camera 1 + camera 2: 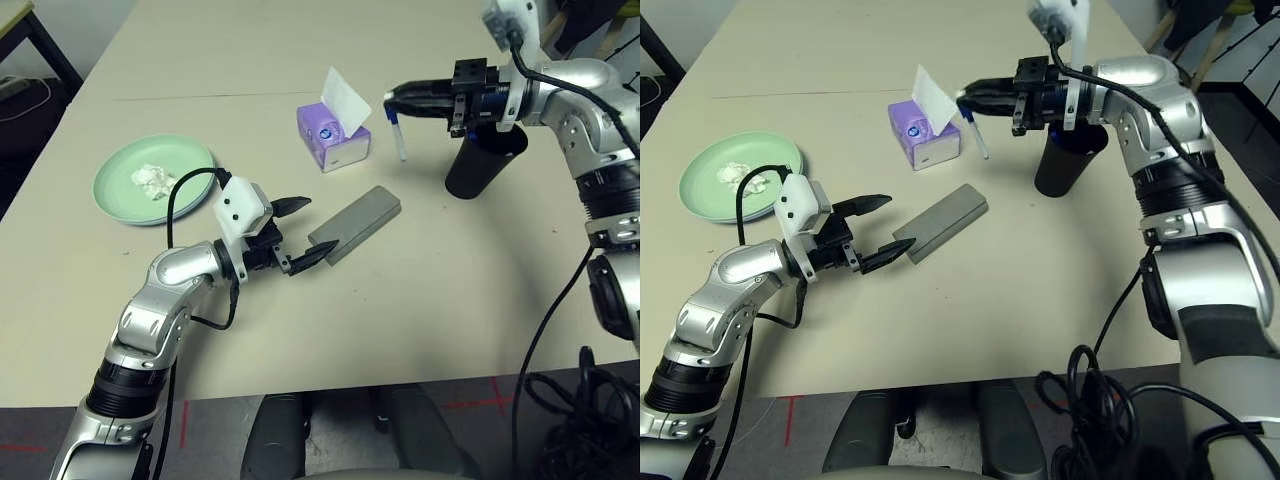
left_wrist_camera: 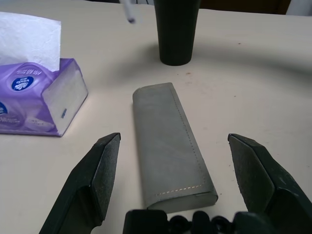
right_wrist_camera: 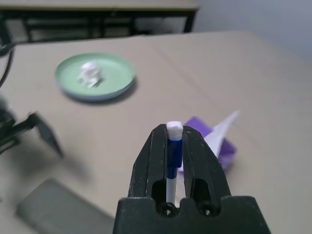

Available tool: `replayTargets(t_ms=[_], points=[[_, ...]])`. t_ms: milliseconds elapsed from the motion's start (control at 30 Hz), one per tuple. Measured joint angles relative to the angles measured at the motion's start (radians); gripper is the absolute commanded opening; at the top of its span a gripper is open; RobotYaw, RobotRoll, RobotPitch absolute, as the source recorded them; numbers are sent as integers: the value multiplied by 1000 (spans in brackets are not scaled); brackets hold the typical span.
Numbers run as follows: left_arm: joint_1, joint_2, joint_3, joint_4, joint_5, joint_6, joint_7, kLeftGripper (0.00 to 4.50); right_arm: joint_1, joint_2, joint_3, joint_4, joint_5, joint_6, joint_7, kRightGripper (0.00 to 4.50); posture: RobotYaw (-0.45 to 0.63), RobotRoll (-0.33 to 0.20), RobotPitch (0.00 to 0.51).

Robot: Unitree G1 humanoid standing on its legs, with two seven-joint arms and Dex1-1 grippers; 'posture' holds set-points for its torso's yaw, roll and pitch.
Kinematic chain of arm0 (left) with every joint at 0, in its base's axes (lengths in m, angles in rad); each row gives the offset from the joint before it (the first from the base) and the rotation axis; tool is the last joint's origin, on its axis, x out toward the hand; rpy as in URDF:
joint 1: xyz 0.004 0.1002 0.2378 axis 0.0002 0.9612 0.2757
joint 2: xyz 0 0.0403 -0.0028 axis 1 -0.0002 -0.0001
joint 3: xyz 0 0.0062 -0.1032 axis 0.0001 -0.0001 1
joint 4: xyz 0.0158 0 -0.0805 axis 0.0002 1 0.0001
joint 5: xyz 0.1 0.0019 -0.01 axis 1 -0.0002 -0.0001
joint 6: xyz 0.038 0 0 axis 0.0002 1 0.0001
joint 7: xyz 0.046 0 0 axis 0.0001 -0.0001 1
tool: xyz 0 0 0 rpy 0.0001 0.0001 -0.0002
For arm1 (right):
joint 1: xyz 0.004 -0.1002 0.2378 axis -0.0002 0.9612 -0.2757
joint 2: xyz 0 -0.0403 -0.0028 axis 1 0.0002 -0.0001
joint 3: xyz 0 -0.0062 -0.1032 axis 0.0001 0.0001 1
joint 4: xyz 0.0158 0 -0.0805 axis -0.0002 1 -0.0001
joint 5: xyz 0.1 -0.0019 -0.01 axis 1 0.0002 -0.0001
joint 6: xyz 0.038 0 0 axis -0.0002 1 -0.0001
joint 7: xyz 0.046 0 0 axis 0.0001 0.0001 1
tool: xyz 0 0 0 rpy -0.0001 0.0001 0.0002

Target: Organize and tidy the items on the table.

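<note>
On the surface (image 1: 420, 300) the grey glasses case (image 1: 356, 223) lies between my spread-wide left gripper (image 1: 300, 234) fingers, so I judge closing on it comes next; my right gripper (image 1: 392, 101), clenched on a white blue-tipped pen (image 1: 399, 135), hangs beside the black cup (image 1: 482, 163), where I must drop it.

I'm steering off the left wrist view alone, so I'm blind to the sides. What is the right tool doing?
Observer: The right tool is shut on a white blue-tipped pen, raised beside the black cup.
Operator: Anything on the other side of the tissue box?
Observer: A mint green plate holding a white tissue wad.
Operator: Is my tool touching the case?
Observer: No; the left tool is open just short of the grey glasses case.
</note>
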Motion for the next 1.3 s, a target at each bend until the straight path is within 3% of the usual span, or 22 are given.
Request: replayTargets(t_ms=[367, 800, 1300], points=[[-32, -18, -16, 47, 14, -33, -27, 4500, 71, 34, -169, -163, -4, -42, -249, 307, -75, 0, 123], [-32, -18, -20, 47, 14, -39, -38, 4500, 202, -54, -262, -400, 35, 53, -323, 305, -98, 0, 129], [-32, -20, -26, 47, 14, -40, -47, 4500, 332, -79, -293, -394, -12, 55, -389, 305, -102, 0, 134]])
